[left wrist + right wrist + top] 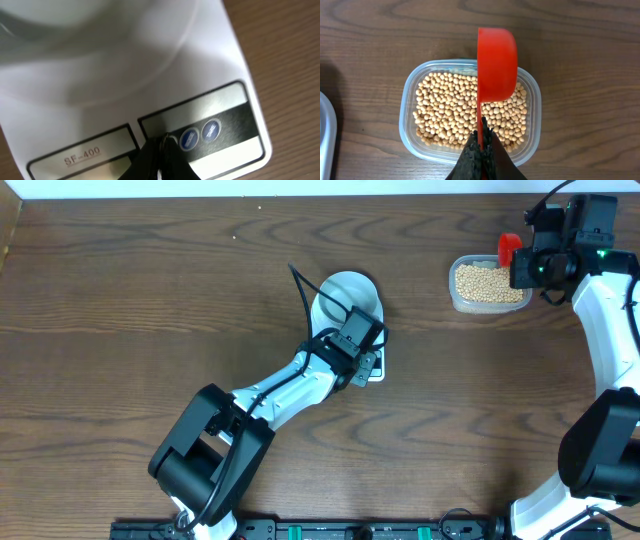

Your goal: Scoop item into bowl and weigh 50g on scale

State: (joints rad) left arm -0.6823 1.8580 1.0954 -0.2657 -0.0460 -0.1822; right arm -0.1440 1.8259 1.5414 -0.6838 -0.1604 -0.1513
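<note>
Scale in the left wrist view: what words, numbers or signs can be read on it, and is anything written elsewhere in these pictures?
"SF-400": underlined, on the grey front panel of the white scale, lower left.
Two round blue buttons on the scale's front: each bears a white symbol, too blurred to read.
Red scoop and clear tub: no writing shows.
Overhead view: nothing readable.

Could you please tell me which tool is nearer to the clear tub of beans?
Right. The right tool hangs over the tub, shut on a red scoop; the left tool is far off, at the scale.
</note>
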